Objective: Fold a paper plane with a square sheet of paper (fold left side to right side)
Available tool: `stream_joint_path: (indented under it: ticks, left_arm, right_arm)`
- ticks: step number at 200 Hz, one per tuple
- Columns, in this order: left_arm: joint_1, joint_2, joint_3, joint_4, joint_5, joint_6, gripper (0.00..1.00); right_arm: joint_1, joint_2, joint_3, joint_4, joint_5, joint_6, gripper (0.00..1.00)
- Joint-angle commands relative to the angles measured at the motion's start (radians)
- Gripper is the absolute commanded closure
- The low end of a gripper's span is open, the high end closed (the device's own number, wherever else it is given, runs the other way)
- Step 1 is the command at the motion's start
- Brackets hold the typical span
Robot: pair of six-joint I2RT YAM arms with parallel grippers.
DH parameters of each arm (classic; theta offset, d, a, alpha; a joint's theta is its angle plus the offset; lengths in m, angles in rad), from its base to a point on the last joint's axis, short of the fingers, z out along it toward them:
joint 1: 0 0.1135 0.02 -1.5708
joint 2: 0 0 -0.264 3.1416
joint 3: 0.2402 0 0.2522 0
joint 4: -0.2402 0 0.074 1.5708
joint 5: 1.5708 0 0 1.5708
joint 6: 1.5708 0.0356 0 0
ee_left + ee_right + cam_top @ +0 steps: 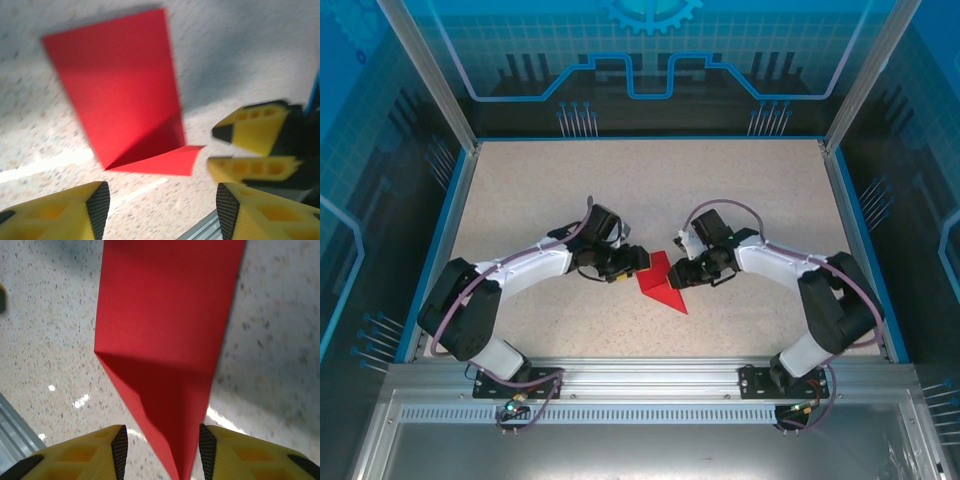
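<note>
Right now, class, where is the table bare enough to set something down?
The far half of the table, beyond the red paper, is bare; so is the near strip between paper and front rail. The centre is crowded: left gripper and right gripper flank the paper.

1. Red sheet of paper (660, 284): thin, matt, smooth, creases crisp.
2. Tabletop (740, 190): speckled stone-look surface, faint sheen, glints showing.
3. Left gripper (161, 200) fingers (50, 217): yellow moulded plastic; pads (99, 207) black, finely ribbed.
4. Front rail (640, 372): brushed bare metal.
5. Left arm shell (535, 270): smooth white plastic.
</note>
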Motion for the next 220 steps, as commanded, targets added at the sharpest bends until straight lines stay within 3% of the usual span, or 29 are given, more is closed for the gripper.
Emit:
stream_joint_path:
  ticks: [1,61,93,132,153,190,220]
  left_arm:
    - [-0.003,0.022,-0.059,0.061,0.078,-0.082,0.37]
    - [-0.039,0.109,-0.093,0.199,0.13,-0.166,0.35]
    - [-0.059,0.149,-0.068,0.218,0.135,-0.173,0.37]
    - [-0.072,0.185,-0.033,0.236,0.141,-0.18,0.55]
    - [-0.073,0.183,-0.021,0.256,0.144,-0.191,0.66]
    - [-0.073,0.166,-0.001,0.253,0.144,-0.211,0.74]
    - [-0.072,0.173,0.03,0.214,0.15,-0.229,0.77]
  right_arm:
    - [-0.009,0.052,0.044,0.025,-0.024,-0.055,0.58]
    - [-0.007,0.092,0.051,0.016,0.038,-0.045,0.86]
    - [-0.007,0.087,0.047,0.004,0.047,-0.045,0.86]
    - [-0.007,0.074,0.037,-0.004,0.064,-0.045,0.86]
    - [-0.007,0.034,0.029,-0.018,0.102,-0.049,0.81]
    - [0.004,-0.213,-0.071,0.002,0.241,-0.034,0.56]
    - [0.121,-0.379,-0.157,0.032,0.287,-0.069,0.43]
